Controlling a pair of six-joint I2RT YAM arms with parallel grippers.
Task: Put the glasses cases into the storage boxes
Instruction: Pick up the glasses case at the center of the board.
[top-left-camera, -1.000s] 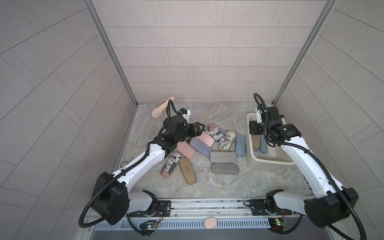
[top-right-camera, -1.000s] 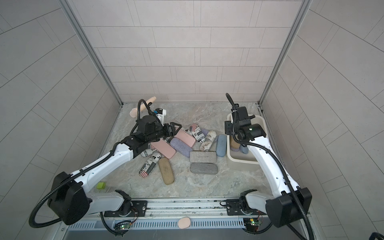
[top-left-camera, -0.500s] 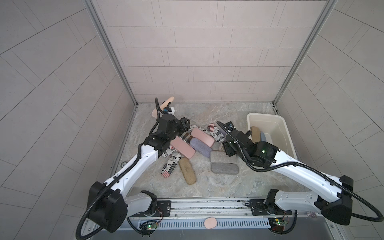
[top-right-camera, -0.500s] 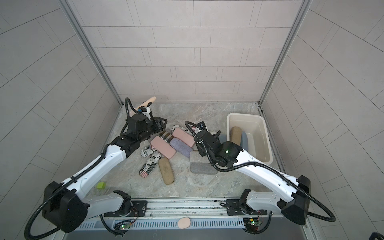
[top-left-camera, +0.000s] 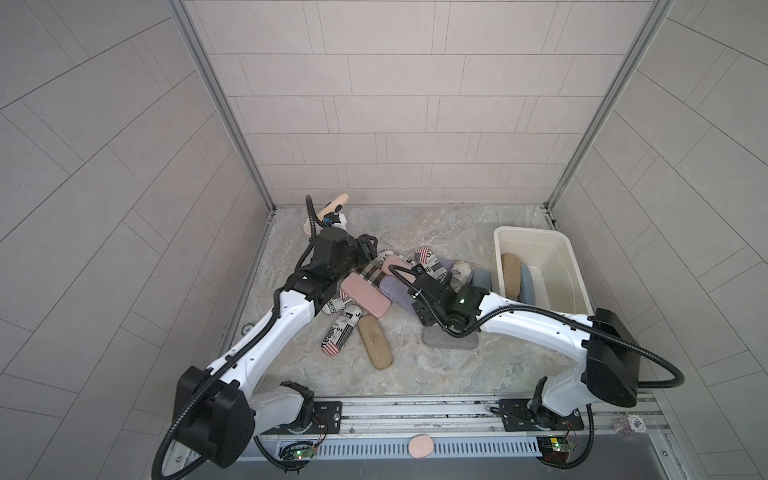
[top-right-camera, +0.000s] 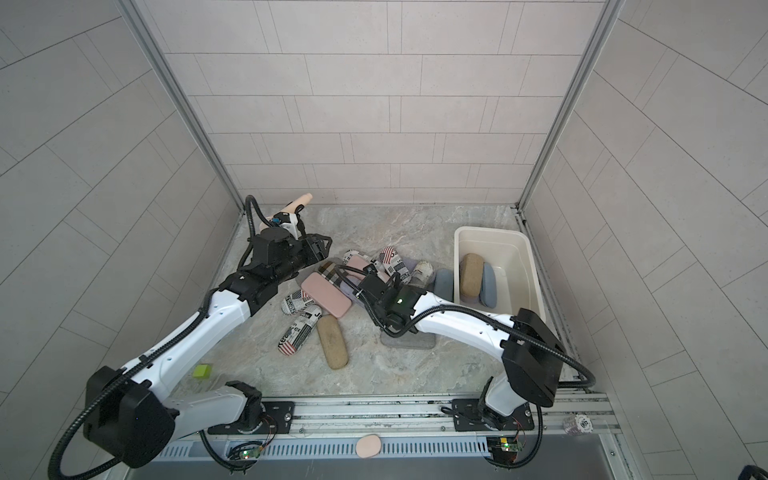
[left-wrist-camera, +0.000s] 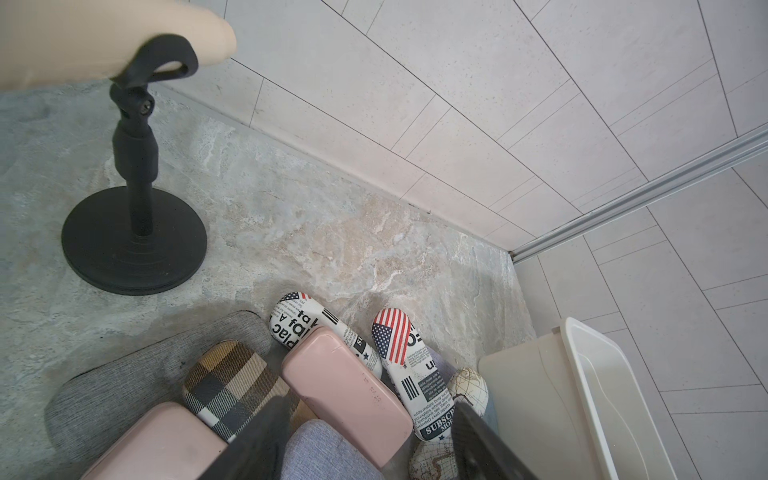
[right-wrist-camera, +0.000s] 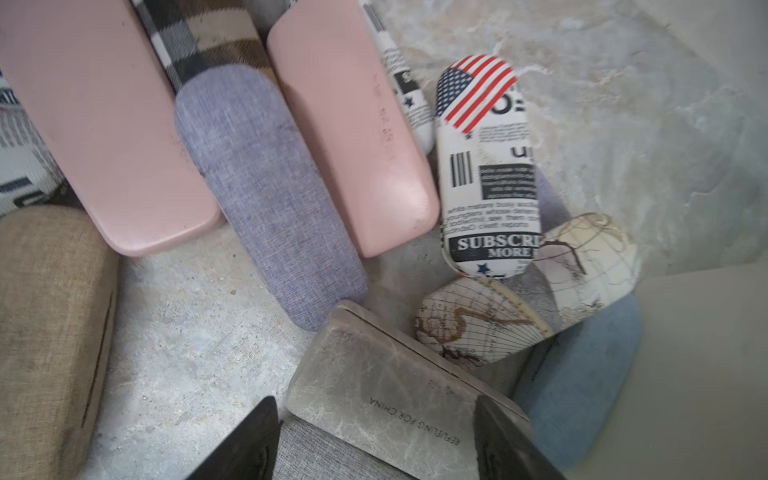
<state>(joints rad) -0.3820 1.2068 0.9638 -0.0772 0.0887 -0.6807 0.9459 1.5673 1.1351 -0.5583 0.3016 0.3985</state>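
2 or more cases (top-left-camera: 511, 272) lie in the tub (top-left-camera: 540, 249); roughly 12 are left heaped on the floor (top-left-camera: 436, 232) beside it. The left gripper (top-left-camera: 372, 249) and right gripper (right-wrist-camera: 376, 411) hover above these, jaws apart and empty.

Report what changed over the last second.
The right hand swung from over the tub back to the pile, now open above a grey marbled case. The left hand drew back toward the microphone. The pile's cases appear unmoved.
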